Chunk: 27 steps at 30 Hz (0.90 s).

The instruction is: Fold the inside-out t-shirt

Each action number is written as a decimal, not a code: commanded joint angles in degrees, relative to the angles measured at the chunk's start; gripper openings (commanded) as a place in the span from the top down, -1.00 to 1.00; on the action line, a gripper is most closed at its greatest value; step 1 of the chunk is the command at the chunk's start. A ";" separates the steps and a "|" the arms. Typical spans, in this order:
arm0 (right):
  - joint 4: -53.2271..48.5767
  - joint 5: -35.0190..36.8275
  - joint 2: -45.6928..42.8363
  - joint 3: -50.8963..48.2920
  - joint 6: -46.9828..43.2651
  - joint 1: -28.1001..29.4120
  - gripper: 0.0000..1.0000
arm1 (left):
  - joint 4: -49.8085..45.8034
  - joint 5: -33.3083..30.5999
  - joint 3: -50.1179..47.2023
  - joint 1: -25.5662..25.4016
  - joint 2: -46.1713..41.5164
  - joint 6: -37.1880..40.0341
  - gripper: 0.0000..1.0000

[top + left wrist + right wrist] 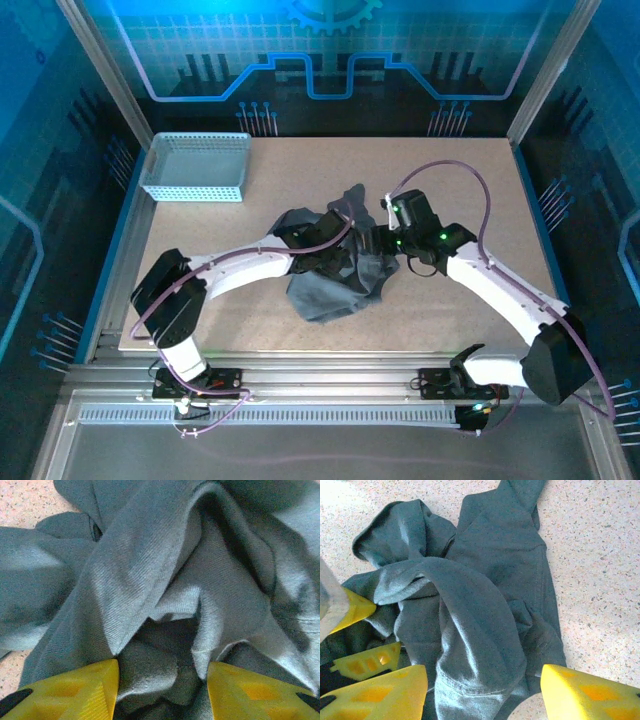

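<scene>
Lying bunched near-far: t-shirt (pixel 335 295) | left end effector (pixel 162 675) grip unclear | right end effector (pixel 484 677) spread

Dark grey t-shirt (pixel 330 295) (pixel 150 570) (pixel 490 605), plain soft cloth, unfolded. Crumpled in a bunched heap near the middle of the table (pixel 480 200), with deep folds and raised ridges. Stitched hem visible, one part lying flatter.

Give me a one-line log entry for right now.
t-shirt: crumpled heap, not yet folded | left tool: fingers astride bunched cloth, grip unclear | right tool: open, straddling a fold
</scene>
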 commanded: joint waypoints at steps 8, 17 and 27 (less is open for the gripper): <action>0.15 -0.13 -1.87 -0.19 0.91 -0.58 -0.27 | -3.07 -5.61 1.43 -0.26 1.98 -2.43 0.40; 1.38 -1.41 -2.85 -2.43 3.87 4.95 -0.23 | 1.18 -5.90 -4.19 -0.23 -8.15 -4.35 1.00; 8.76 -1.46 8.13 -0.38 9.28 15.13 0.06 | 11.05 7.91 -15.47 5.53 -24.81 -10.13 1.00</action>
